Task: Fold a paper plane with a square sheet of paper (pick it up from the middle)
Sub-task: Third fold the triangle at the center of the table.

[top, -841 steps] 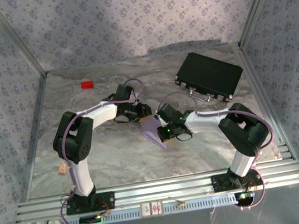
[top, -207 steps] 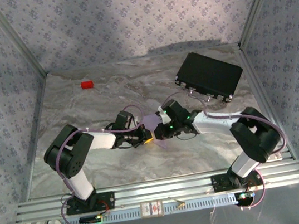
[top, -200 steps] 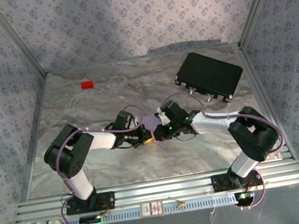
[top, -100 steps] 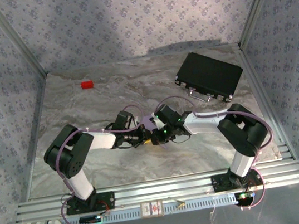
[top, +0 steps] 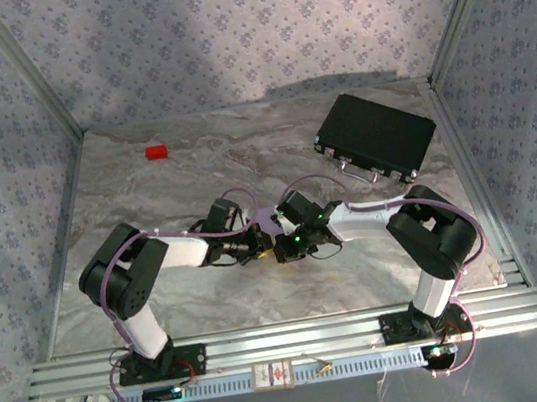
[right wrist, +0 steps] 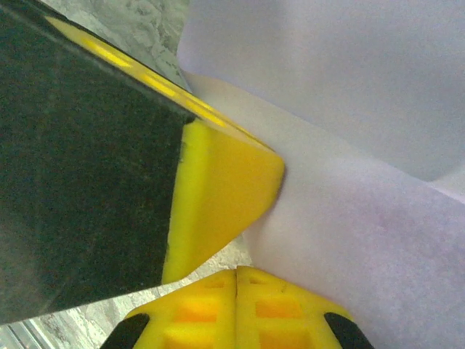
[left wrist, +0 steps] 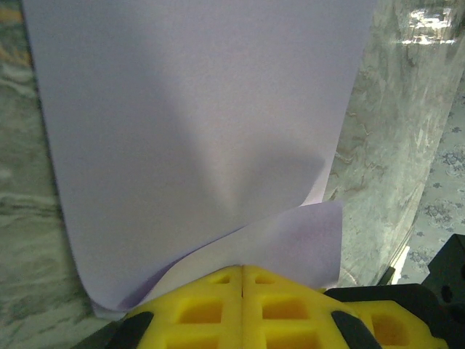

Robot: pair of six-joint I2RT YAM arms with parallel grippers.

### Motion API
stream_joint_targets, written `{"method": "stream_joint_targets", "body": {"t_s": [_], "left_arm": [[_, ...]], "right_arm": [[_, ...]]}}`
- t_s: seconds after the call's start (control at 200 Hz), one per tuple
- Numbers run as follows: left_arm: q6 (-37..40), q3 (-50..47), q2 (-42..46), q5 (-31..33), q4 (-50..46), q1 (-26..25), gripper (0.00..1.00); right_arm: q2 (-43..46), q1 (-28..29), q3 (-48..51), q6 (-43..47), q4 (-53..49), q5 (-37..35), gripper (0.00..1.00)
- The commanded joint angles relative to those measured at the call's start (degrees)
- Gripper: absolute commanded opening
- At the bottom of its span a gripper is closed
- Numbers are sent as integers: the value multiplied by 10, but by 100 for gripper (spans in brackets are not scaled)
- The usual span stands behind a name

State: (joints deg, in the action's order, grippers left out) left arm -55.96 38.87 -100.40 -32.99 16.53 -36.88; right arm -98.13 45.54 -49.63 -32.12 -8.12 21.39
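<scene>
Left claw (left wrist: 242, 270) closed, apparently pinching the square sheet of paper (left wrist: 196, 131) at its near fold — it stretches straight ahead; right claw (right wrist: 236, 273) — closed too — meets it opposite.

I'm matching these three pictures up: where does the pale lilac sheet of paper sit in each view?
Top external: pale lilac sheet of paper, a small patch at the centre.
Left wrist: across the upper and middle picture.
Right wrist: upper right down to lower right.
Shared landmark: the grey marbled tabletop.
</scene>
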Motion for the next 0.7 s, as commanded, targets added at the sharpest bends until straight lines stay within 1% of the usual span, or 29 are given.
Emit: {"method": "stream_joint_targets", "body": {"t_s": [0.0, 0.295, 0.695], "left_arm": [[12, -1, -15, 19, -47, -2, 0], [13, -2, -15, 20, -48, -1, 0], [17, -8, -21, 34, -66, 3, 0]], "right_arm": [[14, -1, 12, 7, -19, -10, 4], [14, -2, 32, 0, -9, -9, 4], [37, -12, 70, -9, 19, 12, 5]]}}
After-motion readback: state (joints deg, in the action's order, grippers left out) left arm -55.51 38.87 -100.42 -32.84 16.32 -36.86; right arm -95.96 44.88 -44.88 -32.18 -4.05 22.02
